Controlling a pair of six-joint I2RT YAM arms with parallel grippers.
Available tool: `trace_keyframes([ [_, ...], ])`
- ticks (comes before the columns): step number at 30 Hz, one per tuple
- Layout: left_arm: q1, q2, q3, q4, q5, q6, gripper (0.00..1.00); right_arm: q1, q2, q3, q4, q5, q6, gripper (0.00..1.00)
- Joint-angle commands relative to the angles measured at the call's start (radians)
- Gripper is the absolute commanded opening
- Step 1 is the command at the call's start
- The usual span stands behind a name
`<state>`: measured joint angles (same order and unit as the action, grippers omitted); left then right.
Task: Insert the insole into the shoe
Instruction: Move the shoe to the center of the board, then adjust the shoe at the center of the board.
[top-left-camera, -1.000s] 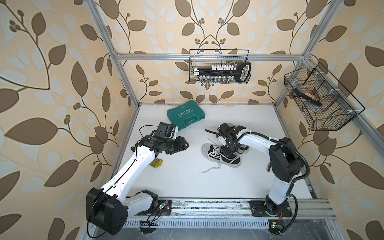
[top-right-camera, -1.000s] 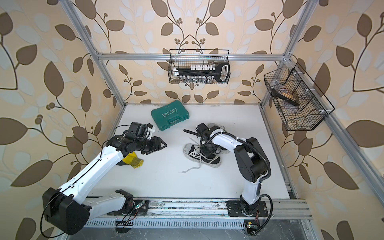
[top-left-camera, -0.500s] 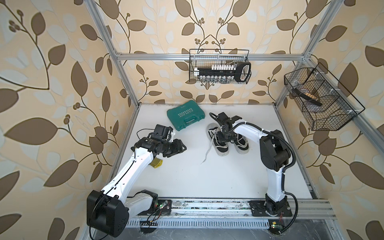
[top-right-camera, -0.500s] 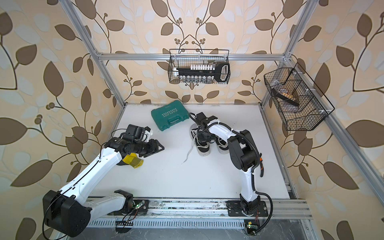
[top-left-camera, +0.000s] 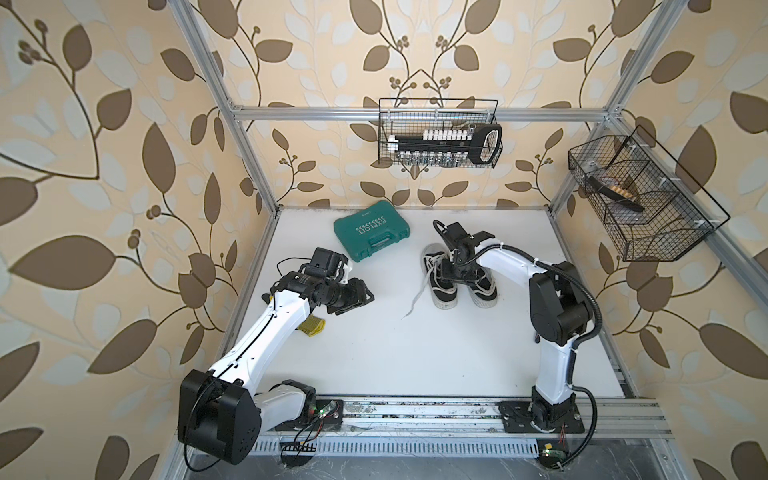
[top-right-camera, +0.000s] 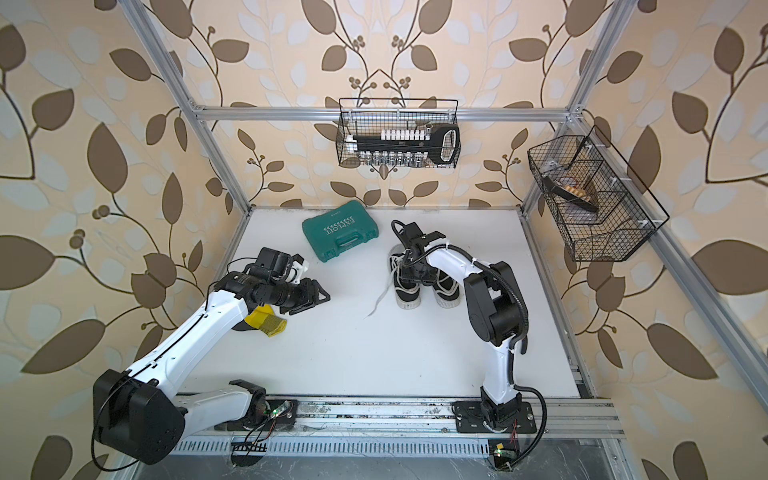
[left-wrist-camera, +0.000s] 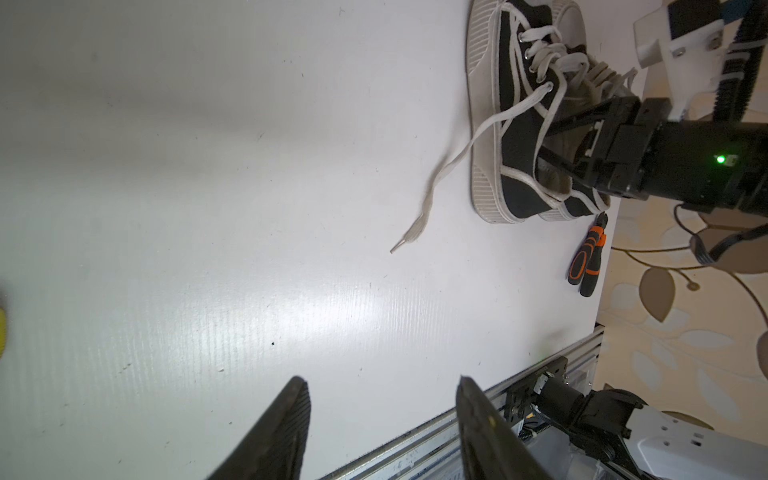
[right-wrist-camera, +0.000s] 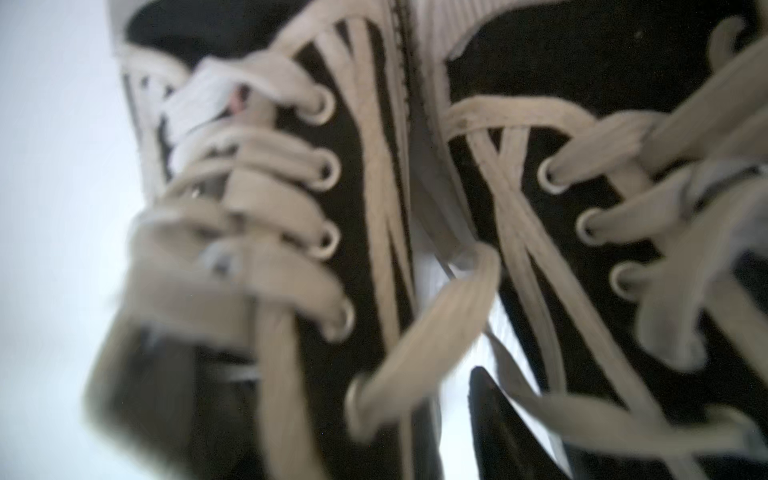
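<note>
The insole (top-right-camera: 266, 324), yellow with a mesh face, lies flat on the white desk (top-left-camera: 415, 365) just behind the left end effector (top-left-camera: 360, 296), partly under that arm. It is outside the shoes and nothing holds it.

The left end effector hangs over bare desk with its jaws apart and empty. In the left wrist view its 2 ribbed fingers (left-wrist-camera: 286, 432) frame only desk. Ahead of them a loose lace (left-wrist-camera: 440, 183) trails across the desk, its tip well apart from the fingers.

Past the lace, 2 black shoes with white soles stand side by side: the left shoe (top-left-camera: 444, 297) and the right shoe (top-left-camera: 484, 293), both upright.

The right end effector (top-left-camera: 455, 274) points down at them with its tips low at their openings. Its jaws stand apart. In the right wrist view 1 finger (right-wrist-camera: 498, 419) sits in the gap between the 2 shoes, and the other is hidden behind laces. It grips nothing that shows, and I cannot tell whether a finger touches a shoe.

Pliers (left-wrist-camera: 586, 266) with orange and black handles lie on the desk just beside the shoes' heels.

A closed green case (top-left-camera: 372, 237) lies beyond the left end effector, left of the right one and apart from both.

Beyond and above both, the back basket (top-left-camera: 440, 99) holds a socket rack (top-left-camera: 440, 143). The side basket (top-left-camera: 665, 243) hangs right of the right end effector.
</note>
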<state>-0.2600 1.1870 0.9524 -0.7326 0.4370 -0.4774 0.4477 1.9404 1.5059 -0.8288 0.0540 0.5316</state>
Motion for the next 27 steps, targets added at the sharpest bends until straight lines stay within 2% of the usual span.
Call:
trace_keyframes([
  [1,0.010,-0.014,0.041,-0.013,0.003,0.022,0.58,0.011,-0.156,-0.019,-0.090,0.065,-0.054,0.60],
  [5,0.010,-0.009,0.053,-0.018,-0.009,0.026,0.61,-0.009,-0.244,-0.063,-0.136,0.152,-0.118,0.67],
  [8,0.010,-0.003,0.060,-0.015,-0.023,0.028,0.62,-0.064,-0.246,-0.094,-0.127,0.206,-0.189,0.71],
  [11,0.010,0.013,0.074,-0.011,-0.019,0.028,0.63,-0.142,-0.190,-0.086,-0.132,0.197,-0.245,0.70],
  [14,0.010,0.034,0.085,0.010,0.000,0.023,0.62,-0.175,-0.121,-0.076,-0.126,0.186,-0.270,0.67],
  [18,0.001,0.080,0.088,0.129,0.084,-0.055,0.64,-0.202,-0.078,-0.084,-0.112,0.191,-0.272,0.64],
  [23,-0.109,0.179,0.097,0.335,0.068,-0.125,0.67,-0.242,-0.070,-0.123,-0.071,0.127,-0.278,0.59],
  [27,-0.216,0.332,0.121,0.505,0.116,-0.142,0.67,-0.242,-0.068,-0.156,-0.023,0.070,-0.307,0.59],
])
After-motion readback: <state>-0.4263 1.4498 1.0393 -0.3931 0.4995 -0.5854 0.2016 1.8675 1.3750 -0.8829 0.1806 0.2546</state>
